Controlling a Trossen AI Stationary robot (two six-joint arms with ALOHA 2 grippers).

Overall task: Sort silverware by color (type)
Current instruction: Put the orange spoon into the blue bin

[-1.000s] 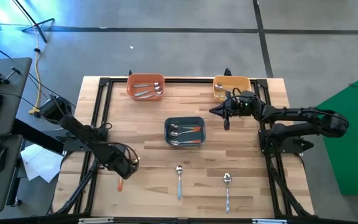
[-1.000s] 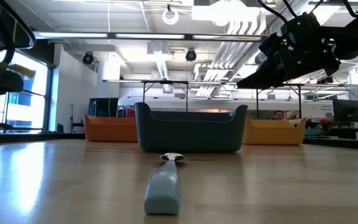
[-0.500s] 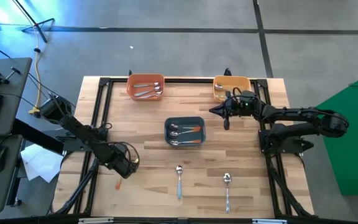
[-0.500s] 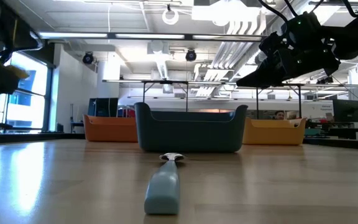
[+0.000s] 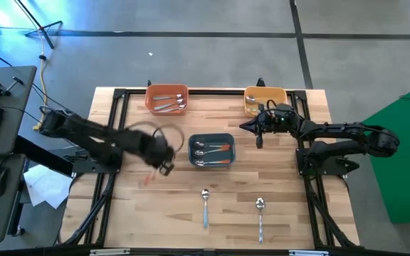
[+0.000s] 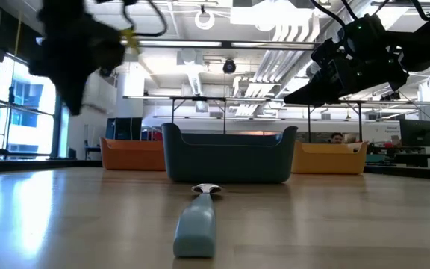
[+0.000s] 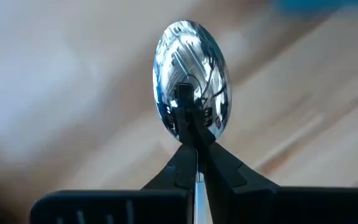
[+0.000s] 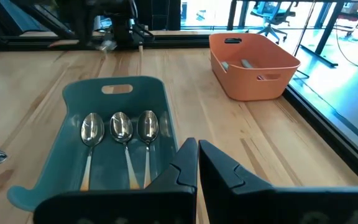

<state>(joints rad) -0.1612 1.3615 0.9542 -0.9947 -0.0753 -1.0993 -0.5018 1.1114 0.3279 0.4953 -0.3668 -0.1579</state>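
While its shiny bowl stands up just past the fingertips, a spoon (image 7: 192, 78) is pinched by the neck in the left gripper (image 7: 194, 146), whose 2 dark fingers are pressed together on it; the handle runs down between them, and from overhead an orange streak (image 5: 146, 180) trails just behind the gripper (image 5: 164, 165) (blurred, so I take it for that handle only loosely). That gripper hangs above the bare wood of the table (image 5: 276, 178), with the dark blue bin (image 5: 212, 151) just beside it toward the right arm. Inside the bin lie 3 spoons (image 8: 120, 127) side by side, bowls toward the slotted end, orange showing on their handles. Nearer the table's front edge than the gripper, 2 more spoons rest flat on the wood: one with a light blue handle (image 5: 205, 205) and, farther toward the right arm, a plain silver one (image 5: 260, 216). At table height the blue handle (image 6: 196, 228) points straight out from the front of the dark bin (image 6: 230, 157).

Beyond the left gripper, at the far edge, the orange bin (image 5: 166, 99) holds a few spoons (image 5: 170, 104). The right gripper (image 5: 259, 141) waits with its fingers closed together on nothing, raised over the table, the yellow bin (image 5: 265, 99) just behind it and the dark blue bin off toward the left arm.
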